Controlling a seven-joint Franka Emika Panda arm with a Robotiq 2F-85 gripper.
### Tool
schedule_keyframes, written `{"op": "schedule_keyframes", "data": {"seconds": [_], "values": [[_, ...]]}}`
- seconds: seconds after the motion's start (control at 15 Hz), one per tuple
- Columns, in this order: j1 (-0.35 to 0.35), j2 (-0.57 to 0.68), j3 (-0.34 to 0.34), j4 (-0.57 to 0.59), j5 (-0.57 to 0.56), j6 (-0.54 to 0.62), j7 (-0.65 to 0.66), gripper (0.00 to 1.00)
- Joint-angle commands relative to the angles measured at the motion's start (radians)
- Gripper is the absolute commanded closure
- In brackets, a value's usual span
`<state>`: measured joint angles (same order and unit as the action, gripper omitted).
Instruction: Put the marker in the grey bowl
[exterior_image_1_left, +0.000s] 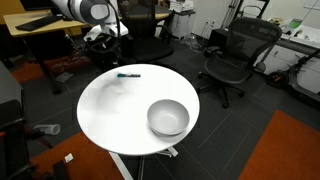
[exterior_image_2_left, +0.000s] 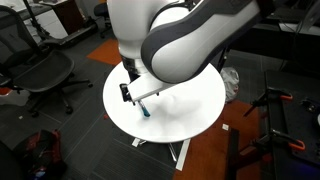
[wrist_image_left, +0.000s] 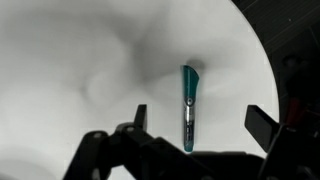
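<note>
Overhead, gripper hangs above white round table, jaws spread, nothing grasped. Marker lies flat on tabletop, framed between fingers in wrist view, teal end farthest from gripper. In an exterior view, marker near table edge; grey bowl upright toward opposite edge, well apart.

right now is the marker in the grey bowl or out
Out. The marker lies flat on the table; the grey bowl looks empty.
</note>
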<state>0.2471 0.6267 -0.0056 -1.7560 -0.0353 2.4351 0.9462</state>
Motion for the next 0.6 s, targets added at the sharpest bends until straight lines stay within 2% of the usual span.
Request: {"op": "schedule_keyframes", "data": {"seconds": [0.0,0.53], "values": [[0.023,0.061,-0.028,0.066,-0.009,0.013,0.008,0.0],[0.019,0.147,-0.037,0.142,0.001,0.014,-0.011,0.0]]}}
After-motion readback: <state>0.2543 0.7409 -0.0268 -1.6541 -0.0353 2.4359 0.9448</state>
